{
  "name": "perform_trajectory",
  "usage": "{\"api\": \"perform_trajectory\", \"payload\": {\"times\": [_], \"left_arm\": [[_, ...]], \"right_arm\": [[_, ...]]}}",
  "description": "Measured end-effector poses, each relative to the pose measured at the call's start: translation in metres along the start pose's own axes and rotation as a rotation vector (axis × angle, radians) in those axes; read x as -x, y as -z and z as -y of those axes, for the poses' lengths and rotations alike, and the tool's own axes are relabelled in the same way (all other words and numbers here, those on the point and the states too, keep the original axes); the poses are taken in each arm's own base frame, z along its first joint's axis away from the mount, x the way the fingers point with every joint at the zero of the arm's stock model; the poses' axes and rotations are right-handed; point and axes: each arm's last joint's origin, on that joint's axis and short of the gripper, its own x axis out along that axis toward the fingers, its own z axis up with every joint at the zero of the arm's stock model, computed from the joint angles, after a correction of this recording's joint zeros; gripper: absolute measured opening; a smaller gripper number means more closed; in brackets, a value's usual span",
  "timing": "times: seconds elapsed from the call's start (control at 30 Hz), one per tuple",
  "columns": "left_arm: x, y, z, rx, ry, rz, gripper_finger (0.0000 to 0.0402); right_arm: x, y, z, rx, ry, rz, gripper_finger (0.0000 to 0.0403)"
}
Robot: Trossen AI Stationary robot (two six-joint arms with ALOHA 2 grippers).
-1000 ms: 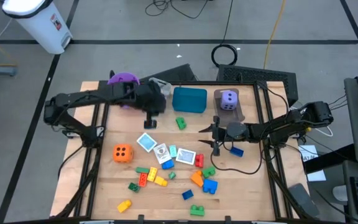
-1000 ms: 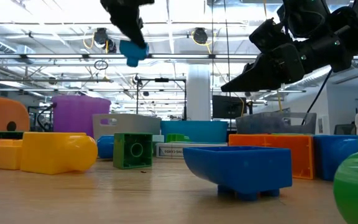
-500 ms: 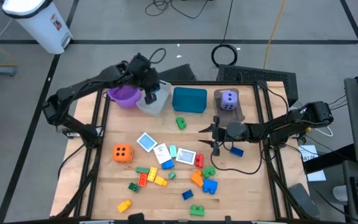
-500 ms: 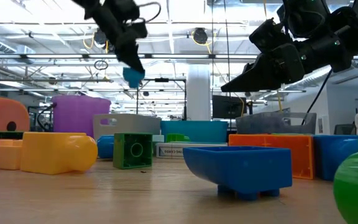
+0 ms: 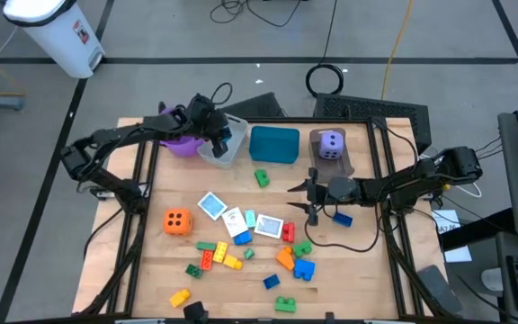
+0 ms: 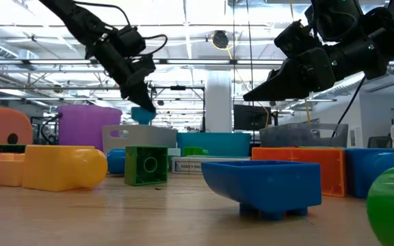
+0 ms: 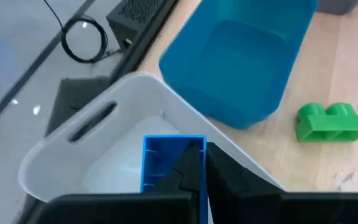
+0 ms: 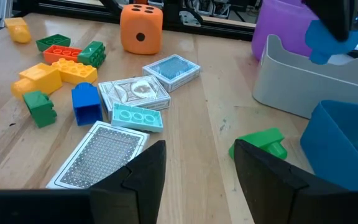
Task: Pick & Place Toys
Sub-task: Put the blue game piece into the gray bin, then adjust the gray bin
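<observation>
A: Any legible text this frame?

B: One faint strip on the flat card box (image 6: 189, 165) behind the green plastic brick (image 6: 146, 165), low view; letters too small to read.

A: The white bin on the floor (image 5: 57, 31)?

B: Red-marked label there, unreadable. The orange soft die (image 8: 141, 28) shows pips only.

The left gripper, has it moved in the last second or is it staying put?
Yes. In the high view the left gripper, shut on a blue brick, has gone from beside the teal bin toward the table's back edge, over the grey bin.
</observation>
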Motion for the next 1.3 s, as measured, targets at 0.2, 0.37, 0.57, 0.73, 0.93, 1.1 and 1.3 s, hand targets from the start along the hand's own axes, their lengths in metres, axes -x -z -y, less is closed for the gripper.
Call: {"api": "perform_trajectory", "payload": {"times": [0.2, 0.37, 0.57, 0.73, 0.93, 1.1, 1.3], "left_arm": [[-0.006, 0.015, 0.004, 0.060, 0.010, -0.033, 0.0027], [-0.010, 0.022, 0.013, 0.050, 0.052, -0.051, 0.0008], [-0.013, 0.023, 0.021, 0.044, 0.064, -0.043, 0.0029], [-0.014, 0.023, 0.023, 0.036, 0.043, -0.045, 0.0014], [-0.015, 0.021, 0.022, 0.029, 0.024, -0.031, 0.0026], [-0.015, 0.021, 0.021, 0.033, -0.012, -0.037, 0.0077], [-0.015, 0.021, 0.021, 0.029, -0.012, -0.034, 0.0125]], "right_arm": [[0.000, 0.000, 0.000, 0.000, 0.000, 0.000, 0.0180], [0.000, 0.000, 0.000, 0.000, 0.000, 0.000, 0.0180], [0.000, 0.000, 0.000, 0.000, 0.000, 0.000, 0.0180], [0.000, 0.000, 0.000, 0.000, 0.000, 0.000, 0.0180], [0.000, 0.000, 0.000, 0.000, 0.000, 0.000, 0.0180], [0.000, 0.000, 0.000, 0.000, 0.000, 0.000, 0.0180], [0.000, 0.000, 0.000, 0.000, 0.000, 0.000, 0.0180]]}}
